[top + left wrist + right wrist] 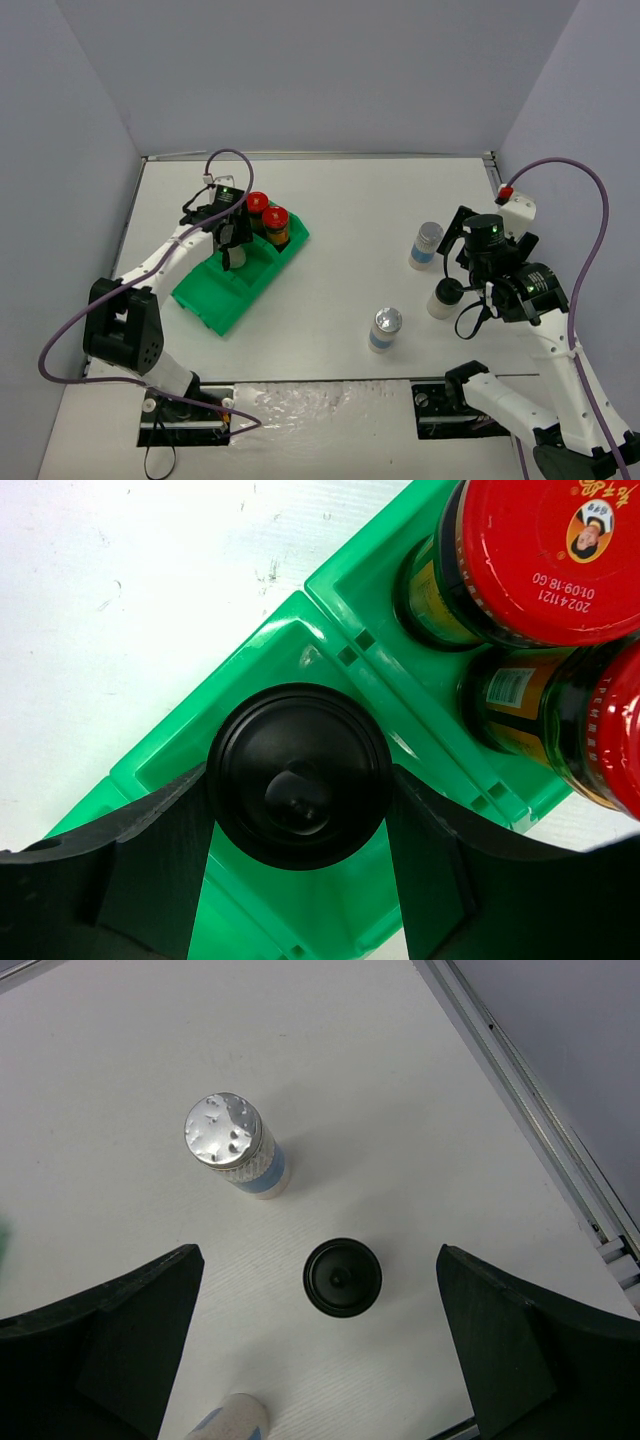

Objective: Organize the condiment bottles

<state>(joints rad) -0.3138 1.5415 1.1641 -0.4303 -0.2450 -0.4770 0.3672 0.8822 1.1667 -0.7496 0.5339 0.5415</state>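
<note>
White table (pixel 350 200) – matte top, faint grain, few small dark scuffs (pixel 270 570) in left wrist view. Pale grey-lavender panels close three sides: back wall (pixel 320 70), left wall (pixel 50 150), right wall (pixel 590 90). Silver metal rail (pixel 320 156) along far table edge; similar side rail (pixel 530 1090) by right edge – ribbed, metallic. Light even, shadows soft and short.

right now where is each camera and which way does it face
top external: above and behind the bases, looking down at the table; shows left arm and right arm.
left wrist: on the left arm, looking down past the left tool, shut on a black-capped jar over the green tray.
right wrist: on the right arm, looking down past the open right tool at the table.
shared: top and left wrist both show the green tray and red-capped jars.
</note>
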